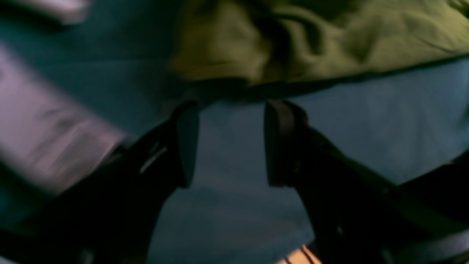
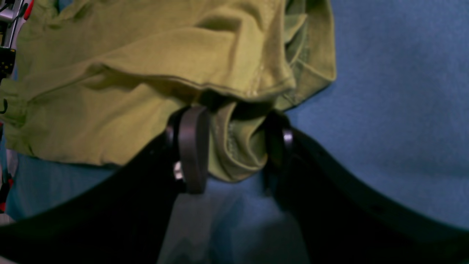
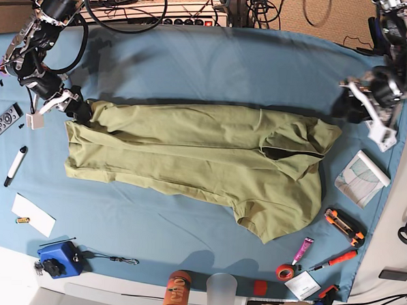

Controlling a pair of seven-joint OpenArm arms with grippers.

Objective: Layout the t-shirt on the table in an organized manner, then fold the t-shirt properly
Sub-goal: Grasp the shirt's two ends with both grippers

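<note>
Left wrist view dim, motion-blurred; right wrist view sharper, shadowed; base view bright, even

t-shirt [image 3: 203, 159] on table [image 3: 215, 57], between claws

The t-shirt [image 3: 203, 159] lies across the middle of the table [image 3: 215, 64], with bare cloth beyond and in front of it. The right edge is crowded by a booklet [image 3: 362, 178] and cutter [image 3: 343, 226]; a remote [image 3: 3, 122] and marker [image 3: 15, 165] line the left

Overhead base view; two close wrist views
</note>
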